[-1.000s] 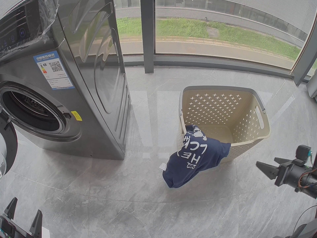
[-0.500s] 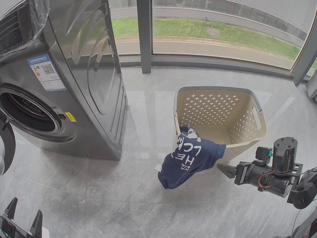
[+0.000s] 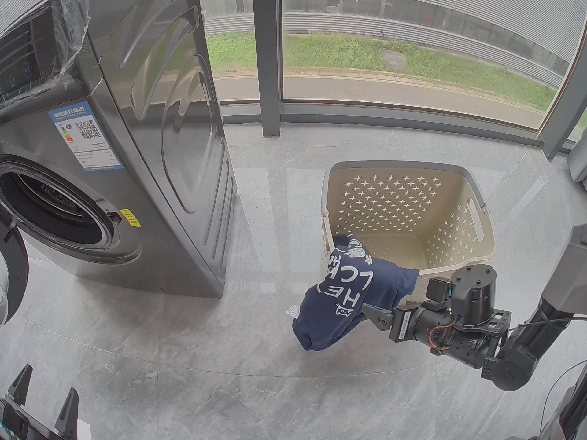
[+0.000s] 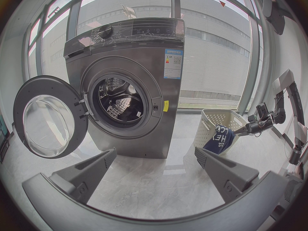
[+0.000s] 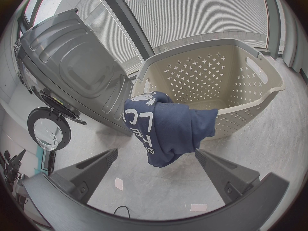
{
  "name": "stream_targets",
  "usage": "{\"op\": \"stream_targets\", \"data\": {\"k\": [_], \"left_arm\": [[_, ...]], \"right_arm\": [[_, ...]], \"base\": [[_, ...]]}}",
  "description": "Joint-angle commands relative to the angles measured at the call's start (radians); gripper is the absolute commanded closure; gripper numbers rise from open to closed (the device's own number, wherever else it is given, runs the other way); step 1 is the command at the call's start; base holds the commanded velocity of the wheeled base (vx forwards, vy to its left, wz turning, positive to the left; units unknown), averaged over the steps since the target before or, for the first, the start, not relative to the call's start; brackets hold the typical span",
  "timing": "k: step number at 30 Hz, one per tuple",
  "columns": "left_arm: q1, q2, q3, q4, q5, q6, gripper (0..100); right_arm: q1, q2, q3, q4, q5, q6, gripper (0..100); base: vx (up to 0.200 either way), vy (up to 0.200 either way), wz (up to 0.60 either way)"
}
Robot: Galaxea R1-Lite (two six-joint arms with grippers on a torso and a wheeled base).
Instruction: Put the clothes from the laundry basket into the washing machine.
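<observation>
Head view first: you see the laundry basket [image 3: 403,167] standing on the grey floor [image 3: 183,349]. The navy shirt [image 3: 348,300] is draped over its near-left rim corner, with most of the cloth hanging down outside the basket. Your right gripper [image 3: 374,314] sits just beside the basket's near wall, its tip at the shirt's edge, with hold of nothing. The washing machine [image 3: 165,129] stands well to the left of the basket, its door [image 3: 9,264] swung open. Your left gripper [image 3: 44,392] sits well away from the basket, nearer you and to its left, its 2 fingers spread and empty.

Left wrist view: between those 2 parted fingers you look at the machine's open drum [image 4: 120,101]. Beside it is the basket [image 4: 208,122], with the shirt [image 4: 221,140] over its rim and the right gripper [image 4: 242,132] pointing at the cloth.

Right wrist view: the right gripper [image 5: 155,150] has its 2 fingers wide apart. The shirt [image 5: 173,125] hangs from the basket's rim [image 5: 224,44] straight ahead. You cannot tell whether either finger touches the cloth.
</observation>
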Motion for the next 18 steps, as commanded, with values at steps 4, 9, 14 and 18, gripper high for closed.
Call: {"op": "stream_targets", "data": {"k": [4,9,14,18], "left_arm": [[0.0,-0.012,0.018,-0.001,0.001,-0.002,0],[0.0,-0.012,0.018,-0.001,0.001,0.0,0],[0.0,-0.012,0.018,-0.001,0.001,-0.003,0],[0.0,-0.012,0.018,-0.001,0.001,-0.003,0]], "right_arm": [[0.007,0.093,-0.082,-0.002,-0.002,0.001,0],[0.007,0.128,-0.111,-0.002,-0.018,-0.006,0],[0.006,0.17,-0.154,0.0,-0.018,-0.009,0],[0.006,0.194,-0.191,0.0,-0.018,-0.012,0]], "base": [[0.0,0.0,0.0],[0.0,0.0,0.0],[0.0,0.0,0.0],[0.0,0.0,0.0]]}}
